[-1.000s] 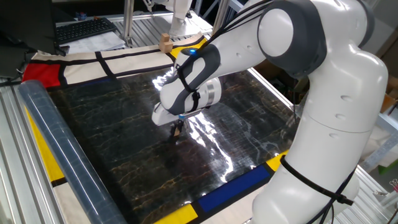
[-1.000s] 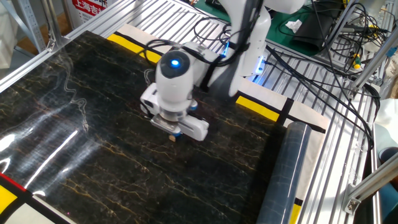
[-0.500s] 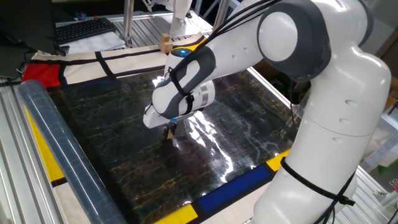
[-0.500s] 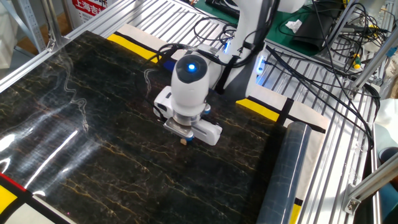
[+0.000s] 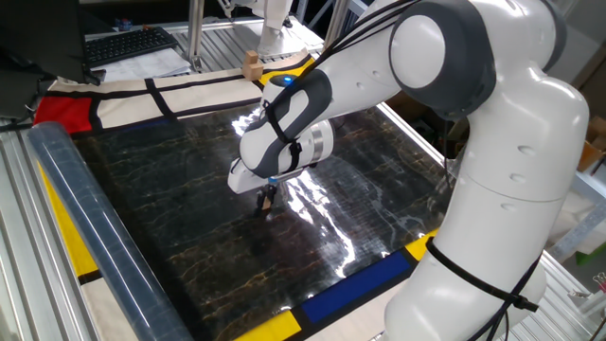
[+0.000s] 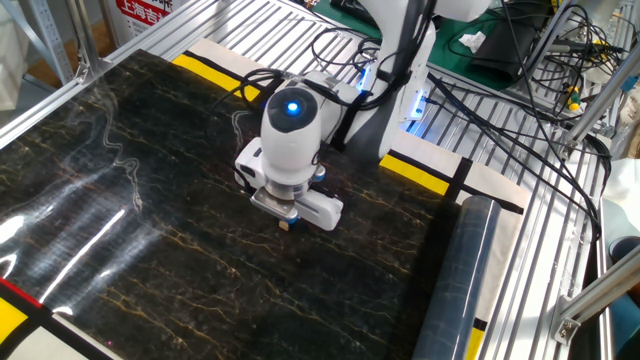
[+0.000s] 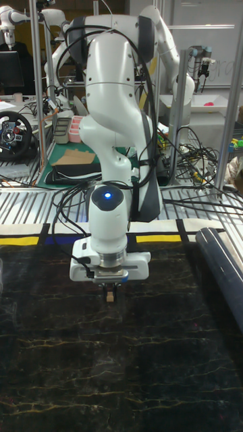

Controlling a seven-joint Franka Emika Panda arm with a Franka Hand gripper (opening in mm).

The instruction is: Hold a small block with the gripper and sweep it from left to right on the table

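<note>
Worktop [image 5: 170, 189]: broad black marbled sheet, brownish veins, coloured border panels on its edges. A grey rolled tube [image 5: 104, 246] lies along one side; a larger tan block [image 5: 251, 64] sits off the far edge, well apart from the action.

Arm: white-and-grey, reaching down over the middle of the sheet, wrist vertical, blue light lit on the wrist housing.

Claw [image 7: 109, 291]: pointing straight down, fingers drawn close together around the small block [image 7: 109, 295]. Closed on the block, as far as the tall fixed view shows; the pads themselves are too small to resolve.

Small block: tiny tan cube directly beneath the claw, between the fingertips, at or just touching the worktop surface. Contact with the sheet cannot be confirmed.

Key relation: block lies straight below the claw, no lateral offset, so the sweep depends only on lateral travel. Judgement: bare sheet lies on both sides in the tall fixed view; keep height constant, or the cube may snag or slip.
</note>
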